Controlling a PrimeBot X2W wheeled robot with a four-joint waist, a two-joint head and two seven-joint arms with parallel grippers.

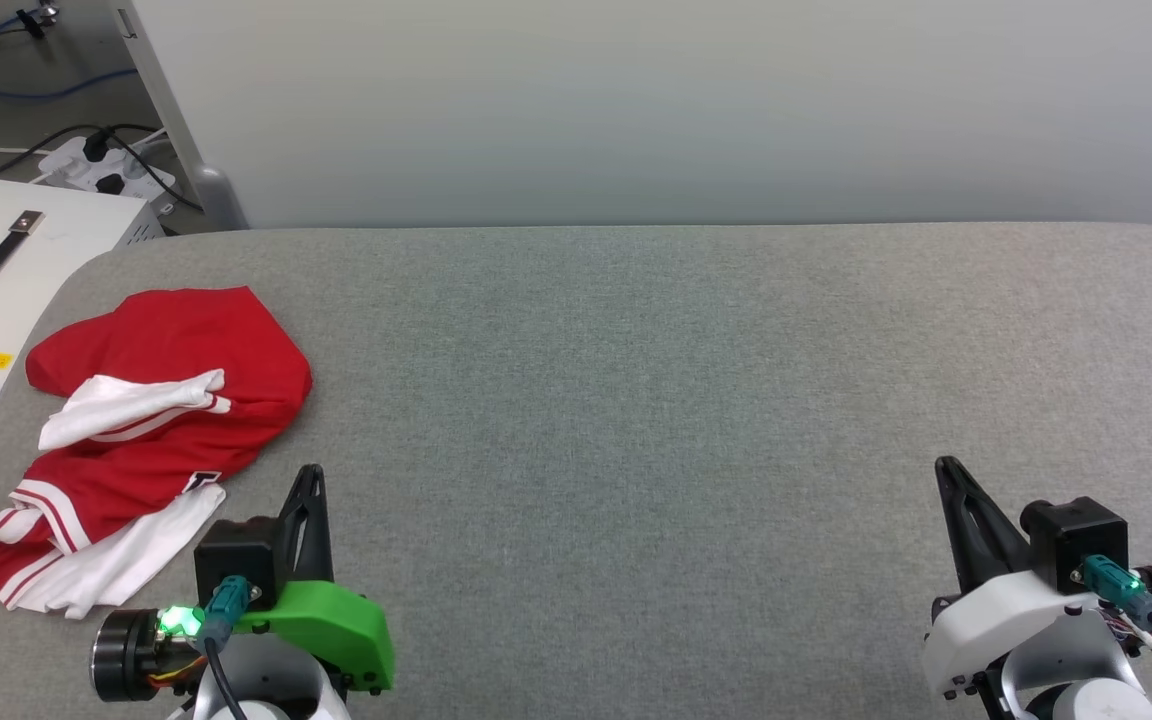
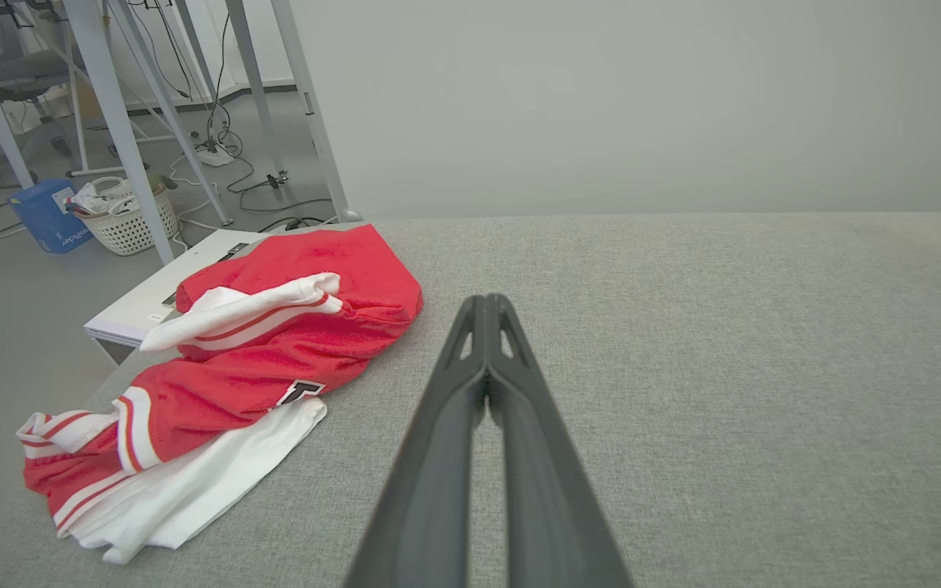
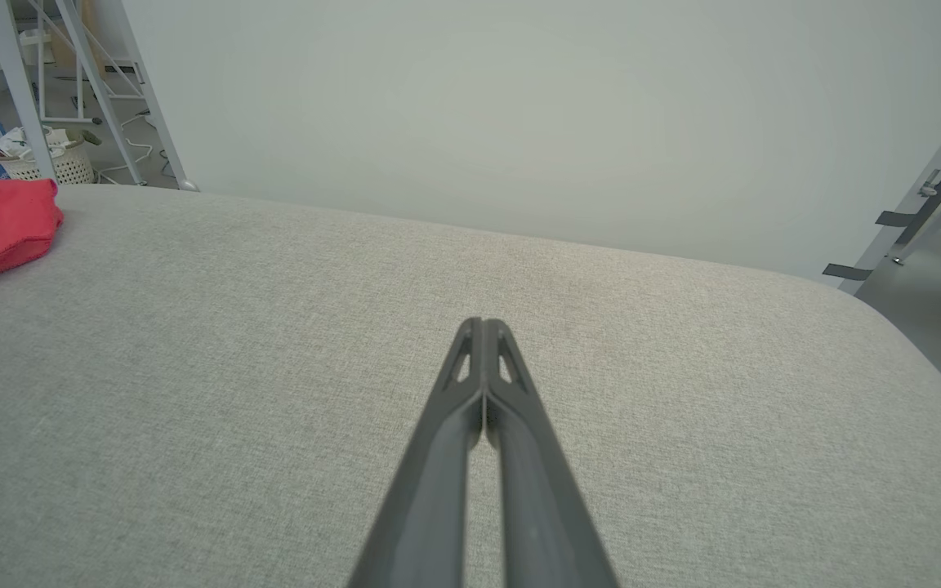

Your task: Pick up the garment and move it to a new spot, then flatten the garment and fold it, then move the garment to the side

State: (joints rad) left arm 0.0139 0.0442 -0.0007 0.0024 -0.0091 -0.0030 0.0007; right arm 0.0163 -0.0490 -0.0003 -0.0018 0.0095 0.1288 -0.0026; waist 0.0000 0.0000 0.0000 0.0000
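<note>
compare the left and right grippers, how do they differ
The left gripper sits on a green mount; the right gripper sits on a white mount. The left gripper is close beside the garment, fingers clear of it; the right gripper is far from it, over bare table. Both are shut, hold nothing, and point away from the robot.

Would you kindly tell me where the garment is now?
In the head view the garment lies crumpled at the left end of the grey table, beside the white box, just left of the left gripper.
</note>
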